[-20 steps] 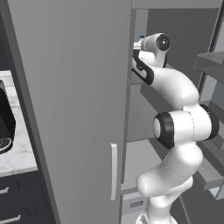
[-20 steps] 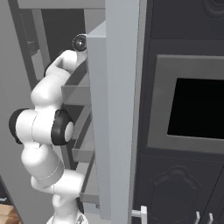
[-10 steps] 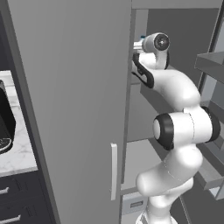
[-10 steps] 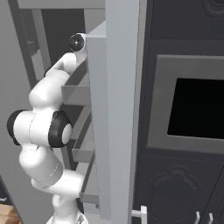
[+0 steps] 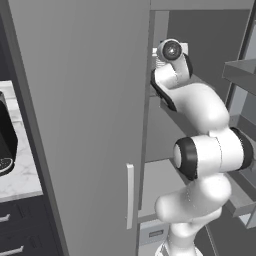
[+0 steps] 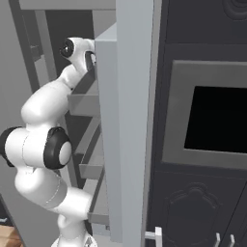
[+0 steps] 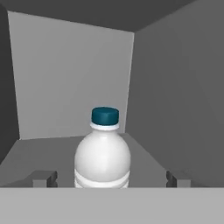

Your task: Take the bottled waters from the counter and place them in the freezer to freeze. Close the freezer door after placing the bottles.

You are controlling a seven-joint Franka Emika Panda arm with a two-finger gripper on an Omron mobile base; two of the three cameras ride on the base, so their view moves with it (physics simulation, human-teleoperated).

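A bottled water [image 7: 103, 155], whitish with a dark teal cap, stands upright on a grey shelf inside the freezer [image 7: 70, 83]. My gripper [image 7: 110, 178] is open around it. The dark fingertips [image 7: 43, 177] stand wide on either side of the bottle with clear gaps, touching nothing. From the base cameras my wrist [image 5: 170, 52] reaches into the upper freezer compartment. The freezer door [image 6: 128, 120] stands open to the right of the arm, with its inner shelves [image 5: 240, 70] showing. A strip of the marble counter [image 5: 17, 177] shows at the far left.
A plain grey door [image 5: 75, 125] with a pale handle [image 5: 129, 195] stands shut left of the arm. A black appliance [image 5: 5, 142] sits on the counter. A dark built-in oven [image 6: 217, 116] stands right of the open door. Grey shelves lie below my arm.
My wrist has shifted a little to the left in both base views. The doors and shelves have not moved.
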